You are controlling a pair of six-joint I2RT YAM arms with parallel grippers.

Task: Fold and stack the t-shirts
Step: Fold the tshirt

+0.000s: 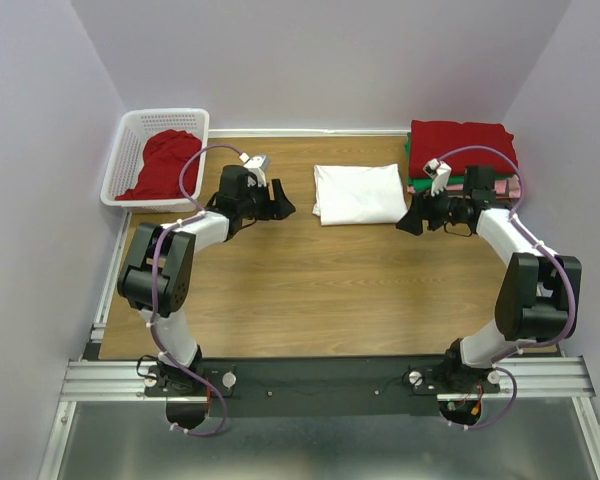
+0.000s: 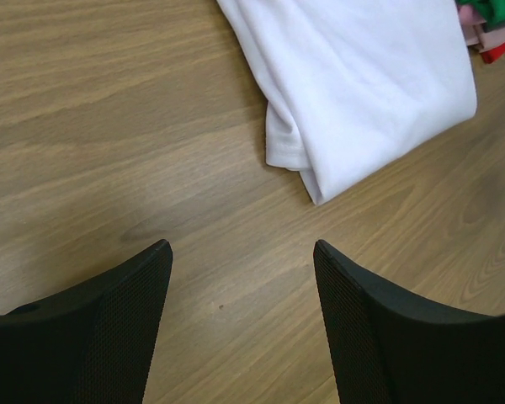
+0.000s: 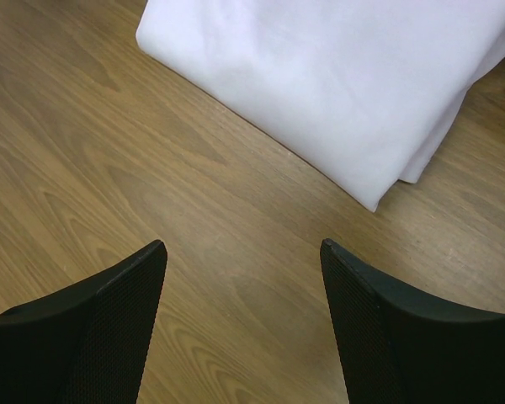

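Wood-grain table (image 1: 310,290) is seen bare beneath both grippers. The left gripper (image 1: 280,205) is held with its jaws spread wide and nothing is gripped; only table shows between its fingers (image 2: 109,337) in the wrist view. The right gripper (image 1: 412,218) is likewise spread wide, with nothing held.

Between the two, the white shirt (image 1: 358,192) is laid folded on the table. It is flanked by the left gripper on one side and the right gripper on the other, near both and touched by neither. In each wrist view a strip of bare table is seen between the fingertips and the shirt's folded edge.

Farther back, at the far left corner, a white lattice basket (image 1: 120,165) is set, and a crumpled red shirt (image 1: 168,160) is contained in it. At the far right, a stack (image 1: 462,145) of folded shirts is seen just behind the right gripper, red on top with green and pink edges beneath.
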